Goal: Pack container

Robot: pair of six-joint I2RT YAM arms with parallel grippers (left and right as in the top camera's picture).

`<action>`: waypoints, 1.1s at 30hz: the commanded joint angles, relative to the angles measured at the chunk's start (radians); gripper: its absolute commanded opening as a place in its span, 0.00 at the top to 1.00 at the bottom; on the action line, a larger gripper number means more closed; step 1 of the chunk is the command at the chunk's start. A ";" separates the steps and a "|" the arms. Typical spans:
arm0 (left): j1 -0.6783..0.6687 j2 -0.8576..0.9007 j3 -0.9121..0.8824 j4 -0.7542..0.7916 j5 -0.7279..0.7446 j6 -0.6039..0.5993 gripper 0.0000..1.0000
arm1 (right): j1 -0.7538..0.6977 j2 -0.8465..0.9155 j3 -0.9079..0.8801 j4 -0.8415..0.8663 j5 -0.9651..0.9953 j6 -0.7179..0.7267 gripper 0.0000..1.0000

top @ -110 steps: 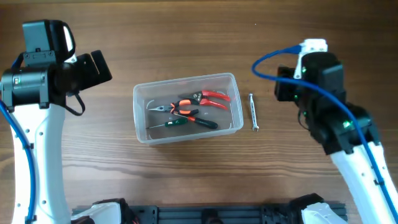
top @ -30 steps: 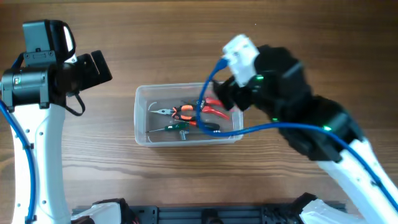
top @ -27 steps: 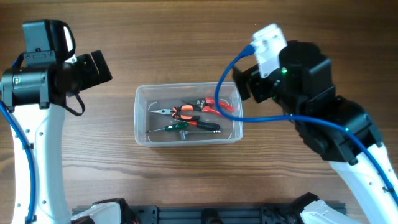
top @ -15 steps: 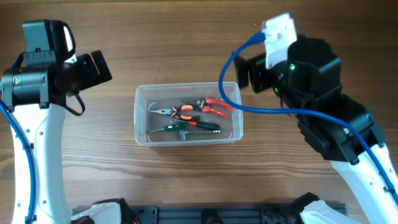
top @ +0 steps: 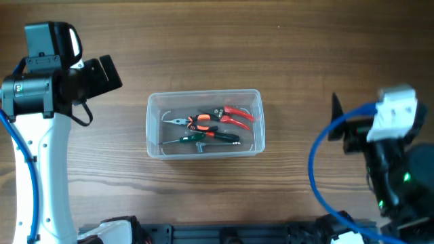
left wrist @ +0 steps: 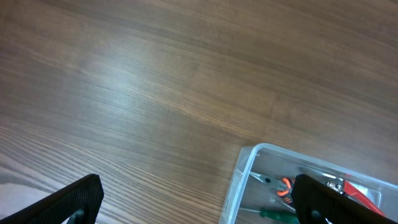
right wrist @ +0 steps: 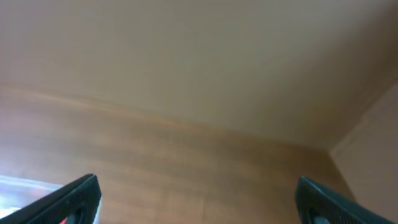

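Container (top: 151, 127): clear plastic tub, rectangular, rounded corners, raised rim, glossy see-through walls. It sat at the middle of the desk (top: 203, 41), long sides parallel to the far edge.

Inside, lying flat and overlapping: red-handled cutters (top: 236, 114), orange-and-black pliers (top: 194, 121), green-handled screwdriver (top: 190, 137). Through the plastic, the metal parts were hard to separate.

Desk: brown wood, matte, fine grain running left to right.

Left gripper (left wrist: 199, 202): black fingers spread wide and empty, poised above bare wood toward the far-left corner. A corner of the tub showed low in its wrist view.

Right gripper (right wrist: 199, 202): fingers likewise parted, nothing between them, off by the right edge, well apart from the tub. Its wrist view was blurred brown with an angled seam at right; I could not tell what that was.

Blue cable (top: 315, 169) looped beside the right arm, which the frame cut off at the near-right corner.
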 commanded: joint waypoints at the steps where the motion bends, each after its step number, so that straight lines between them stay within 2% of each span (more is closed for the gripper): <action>1: 0.006 -0.003 0.005 0.003 -0.010 -0.013 0.00 | -0.083 -0.190 -0.306 0.049 -0.155 -0.012 0.00; 4: 0.006 -0.003 0.005 0.003 -0.009 -0.013 0.00 | -0.154 -0.402 -0.589 0.076 -0.290 -0.012 0.00; 7: 0.006 -0.003 0.005 0.003 -0.010 -0.013 0.00 | -0.218 -0.538 -0.717 0.108 -0.396 -0.012 0.00; 10: 0.006 -0.003 0.005 0.003 -0.010 -0.013 0.00 | -0.246 -0.594 -0.783 0.107 -0.436 -0.011 0.00; 17: 0.006 -0.003 0.005 0.003 -0.010 -0.013 0.00 | -0.246 -0.595 -0.880 0.112 -0.435 -0.013 0.00; 33: 0.006 -0.003 0.005 0.003 -0.010 -0.013 0.00 | -0.246 -0.590 -0.885 0.121 -0.435 -0.013 0.00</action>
